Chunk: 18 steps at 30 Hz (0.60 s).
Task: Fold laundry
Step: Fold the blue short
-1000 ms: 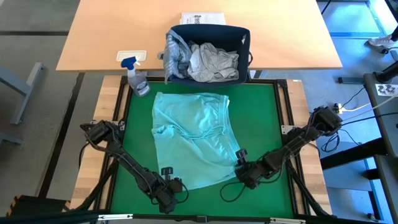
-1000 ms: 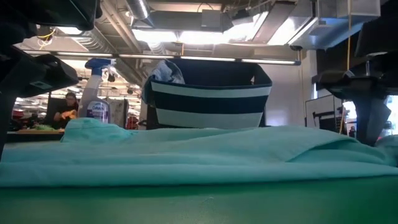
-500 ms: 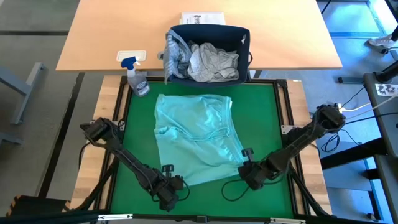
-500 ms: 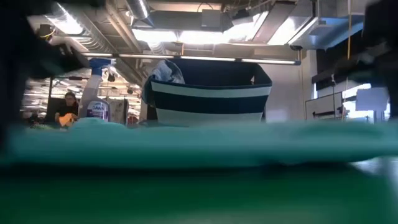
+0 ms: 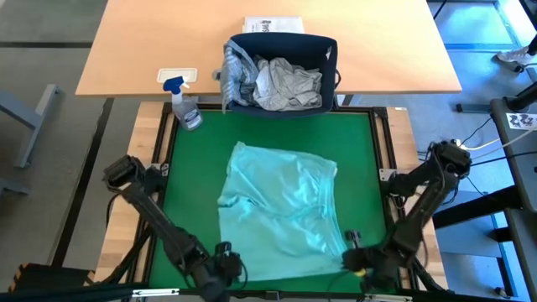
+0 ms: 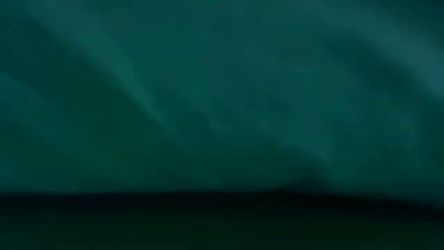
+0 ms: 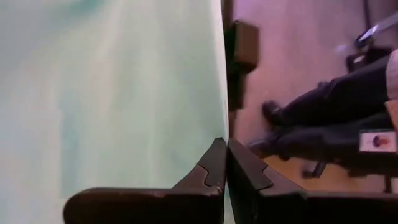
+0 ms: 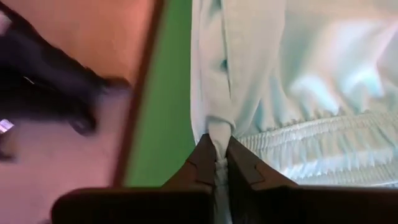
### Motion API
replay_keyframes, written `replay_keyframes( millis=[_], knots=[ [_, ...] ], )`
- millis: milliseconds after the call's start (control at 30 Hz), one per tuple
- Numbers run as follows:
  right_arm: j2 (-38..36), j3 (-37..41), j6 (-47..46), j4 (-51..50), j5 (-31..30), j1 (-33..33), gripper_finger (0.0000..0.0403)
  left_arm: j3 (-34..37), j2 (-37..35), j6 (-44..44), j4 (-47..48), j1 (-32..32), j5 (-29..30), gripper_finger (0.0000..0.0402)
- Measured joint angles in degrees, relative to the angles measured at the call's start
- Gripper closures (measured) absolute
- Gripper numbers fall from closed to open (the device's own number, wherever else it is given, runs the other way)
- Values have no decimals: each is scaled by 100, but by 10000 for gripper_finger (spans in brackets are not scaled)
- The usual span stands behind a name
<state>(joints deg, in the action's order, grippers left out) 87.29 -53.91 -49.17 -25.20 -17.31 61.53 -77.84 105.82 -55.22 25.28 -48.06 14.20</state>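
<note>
A green-topped table (image 5: 189, 184) carried the mint-teal garment (image 5: 281, 210), spread rumpled across its middle. Behind it, a light wooden table (image 5: 134, 50) bore the striped basket (image 5: 281, 42), a spray bottle (image 5: 185, 105) at its near edge, and a paper (image 5: 273, 23).

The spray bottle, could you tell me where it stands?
High view: the spray bottle stands at the green mat's far left corner, left of the basket.
</note>
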Motion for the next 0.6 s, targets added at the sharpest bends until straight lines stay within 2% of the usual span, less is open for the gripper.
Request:
replay_keyframes(
  millis=[133, 200, 300, 433, 600],
  knots=[
    [8, -78, -293, 376, -445, 366, 391, -10, -27, -525, -242, -303, 664, 402],
    [7, -251, -217, 318, -435, 401, 392, -164, -107, -590, 56, -349, 917, 401],
    [-73, -582, -46, -109, -509, 309, 393, -626, -340, -521, 870, -232, 989, 401],
    [-408, -912, 298, -859, -520, -44, 389, -1107, -729, 313, 2027, 159, 935, 401],
    [-1161, -953, 441, -1623, -512, -777, 392, -1137, -1664, 1429, 3114, 980, 773, 401]
  ],
)
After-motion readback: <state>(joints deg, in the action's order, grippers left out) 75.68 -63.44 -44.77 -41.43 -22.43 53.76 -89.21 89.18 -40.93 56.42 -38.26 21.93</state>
